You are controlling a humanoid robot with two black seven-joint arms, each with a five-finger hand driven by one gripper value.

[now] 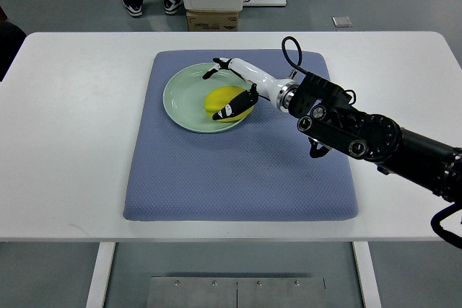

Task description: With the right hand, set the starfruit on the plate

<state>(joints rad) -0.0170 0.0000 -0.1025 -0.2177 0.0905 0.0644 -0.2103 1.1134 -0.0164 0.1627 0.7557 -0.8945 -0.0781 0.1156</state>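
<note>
The yellow starfruit point(224, 100) lies on the pale green round plate point(180, 95), on the blue-grey mat point(216, 178). The white right hand point(242, 88), reaching from the right, holds its black-tipped fingers point(234, 110) open over it.

The right arm point(375, 138) is black with round joints and a looped black cable — its hand point(242, 84) white, fingertips black.

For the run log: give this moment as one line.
right hand: over plate | starfruit: on plate, fingers open over it | left: out of view
</note>
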